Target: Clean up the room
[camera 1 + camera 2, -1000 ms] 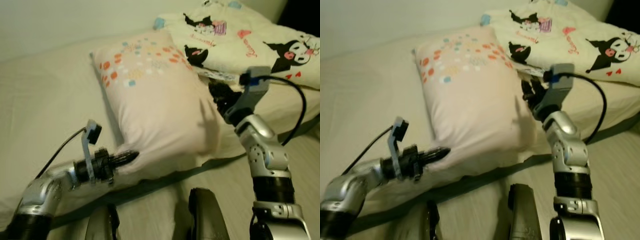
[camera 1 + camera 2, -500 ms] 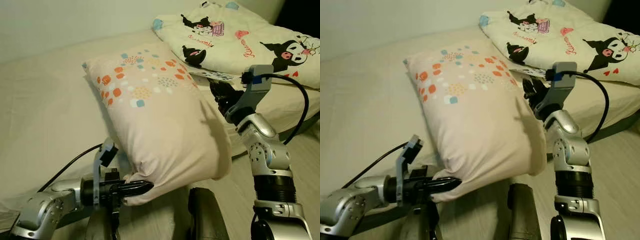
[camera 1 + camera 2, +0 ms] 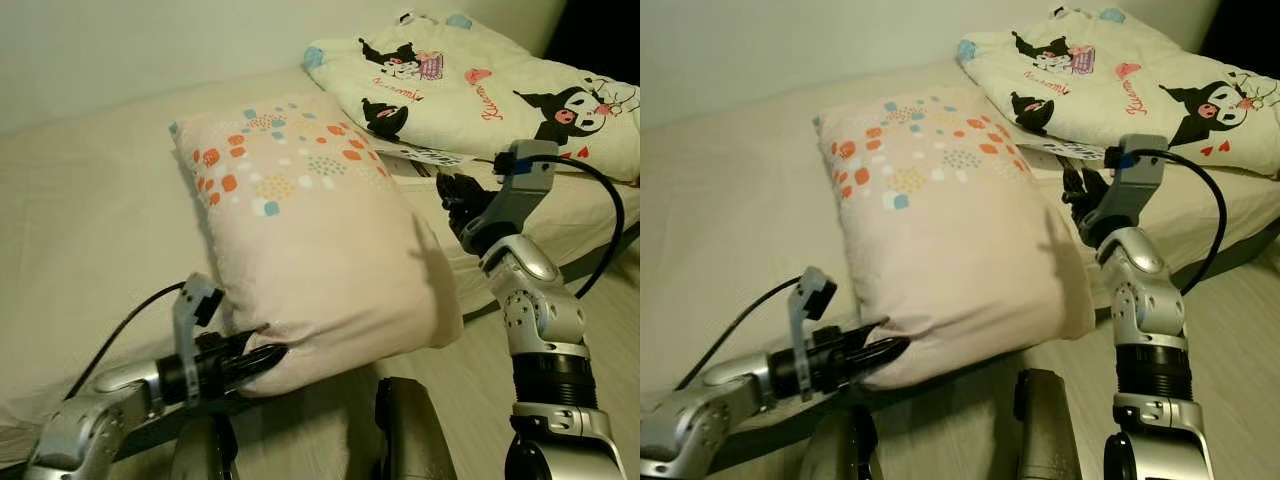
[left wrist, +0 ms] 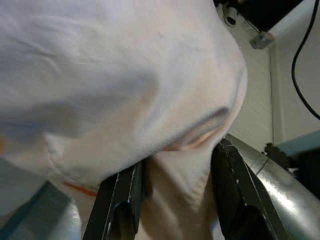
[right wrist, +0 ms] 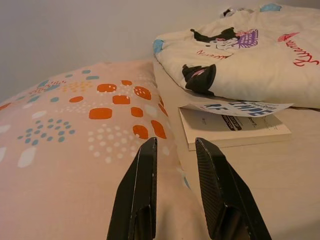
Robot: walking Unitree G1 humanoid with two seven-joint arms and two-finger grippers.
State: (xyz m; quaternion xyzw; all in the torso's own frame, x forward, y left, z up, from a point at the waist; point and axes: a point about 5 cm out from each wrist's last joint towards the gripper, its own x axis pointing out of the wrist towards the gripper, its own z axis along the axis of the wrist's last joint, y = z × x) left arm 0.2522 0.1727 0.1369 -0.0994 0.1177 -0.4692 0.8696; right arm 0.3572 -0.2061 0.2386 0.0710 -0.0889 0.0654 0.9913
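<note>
Since half a second back the pillow (image 3: 310,250) had settled lower and flatter onto the bed (image 3: 90,220), its near edge no longer hoisted so high at lower centre of the frame.

Nearest me, lower left: my left gripper (image 3: 255,362) was open around the pillow's near corner; in the left wrist view both fingers (image 4: 122,197) stood apart with a fold of the pink cover loose between them.

Middle right: my right gripper (image 3: 1076,190) hovered just beside the pillow's right edge, fingers (image 5: 142,190) a narrow gap apart with nothing between them.

Pillow judged light, soft, floppy. A one-corner grip sags and only drags it, and the cover could slip off the filling. Better hold: opposite corners or a deep bite of the edge, both grippers.

Upper right, farther: book (image 5: 230,127) lying on the bed, tucked under the cartoon-print quilt (image 3: 480,80), near the pillow's far corner.
</note>
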